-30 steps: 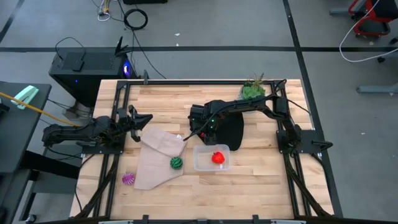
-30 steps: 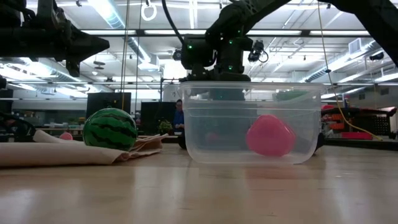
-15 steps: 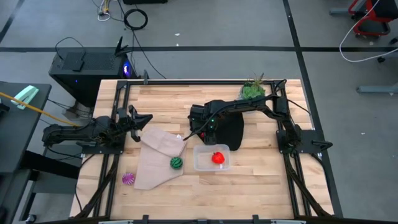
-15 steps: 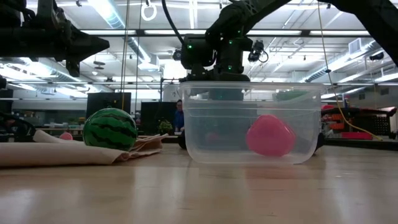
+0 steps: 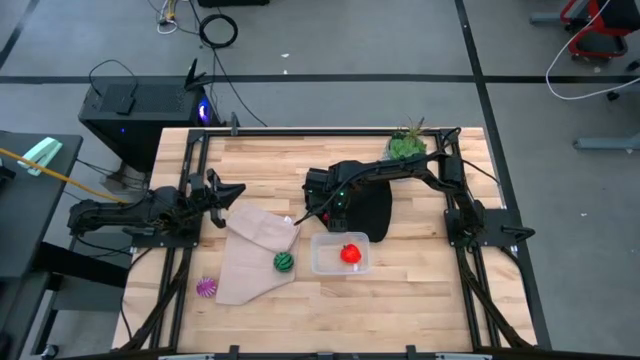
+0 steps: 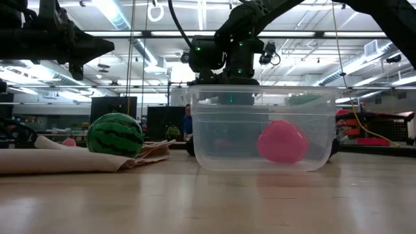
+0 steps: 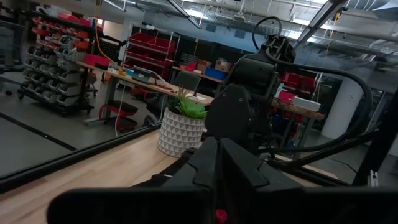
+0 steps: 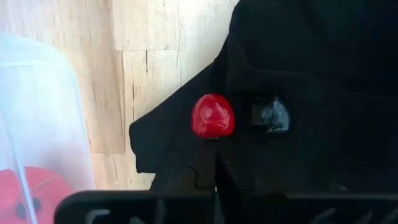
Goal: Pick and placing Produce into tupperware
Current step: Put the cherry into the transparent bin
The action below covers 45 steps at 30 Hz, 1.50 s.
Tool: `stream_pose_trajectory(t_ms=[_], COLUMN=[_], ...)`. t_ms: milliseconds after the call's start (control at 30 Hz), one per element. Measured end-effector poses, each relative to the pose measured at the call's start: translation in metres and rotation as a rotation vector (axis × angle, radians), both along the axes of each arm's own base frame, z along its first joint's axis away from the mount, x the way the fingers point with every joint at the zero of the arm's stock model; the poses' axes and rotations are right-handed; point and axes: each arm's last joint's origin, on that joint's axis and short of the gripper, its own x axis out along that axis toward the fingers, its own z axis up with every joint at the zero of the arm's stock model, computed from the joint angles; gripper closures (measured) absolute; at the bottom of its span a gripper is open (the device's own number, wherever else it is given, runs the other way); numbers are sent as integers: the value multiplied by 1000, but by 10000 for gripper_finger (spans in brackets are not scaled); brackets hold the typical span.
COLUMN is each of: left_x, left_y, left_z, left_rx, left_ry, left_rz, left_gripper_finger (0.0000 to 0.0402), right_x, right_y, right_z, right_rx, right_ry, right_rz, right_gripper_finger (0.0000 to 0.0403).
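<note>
Right claw (image 5: pixel 312 213) clenched on cloth, hanging at frame centre just above and left of the clear tub (image 5: pixel 340 254), over the edge of a black cloth (image 5: pixel 372 212). Left claw (image 5: pixel 236 190) shut too, idling at left of centre. Inside the tub, one red piece (image 5: pixel 350 254). Still out: striped green ball (image 5: pixel 284 262) on the beige cloth (image 5: pixel 252 258), just left of the tub; purple ball (image 5: pixel 207 288) at lower left, well apart.

Low view: green ball (image 6: pixel 115 134) sitting left of the tub (image 6: pixel 263 128).

Right wrist: small red bit (image 8: pixel 212 116) lying on the black cloth straight ahead of the shut fingers (image 8: pixel 189 177).

Probably next: small red piece, lying by the right claw, much nearer than to the left one. Round, so no long axis to match.
</note>
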Motion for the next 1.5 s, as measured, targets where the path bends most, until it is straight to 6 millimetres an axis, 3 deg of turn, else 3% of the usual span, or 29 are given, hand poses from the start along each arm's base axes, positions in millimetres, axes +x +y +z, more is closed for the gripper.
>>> stream_pose_trajectory(t_ms=[400,667,767,967,1100,1333,1500], left_x=[0,0,0,0,0,0,0], left_y=[0,0,0,0,0,0,0], left_z=[0,-2,-2,-2,-2,-2,-2], left_rx=[0,0,-1,-1,-1,0,0], left_ry=[1,17,20,23,23,23,23], left_rz=[0,0,-1,0,0,0,0], left_gripper_finger=[368,377,380,377,371,376,381], right_x=[-5,1,4,4,-4,-13,-18], right_y=[0,-11,-6,27,60,124,144], right_z=[7,42,60,85,93,96,89], right_rx=[9,-10,2,57,129,182,163], right_ry=[57,-7,-24,3,95,146,175], right_rz=[-11,-46,-34,46,84,180,180], right_gripper_finger=[401,402,402,402,402,403,403])
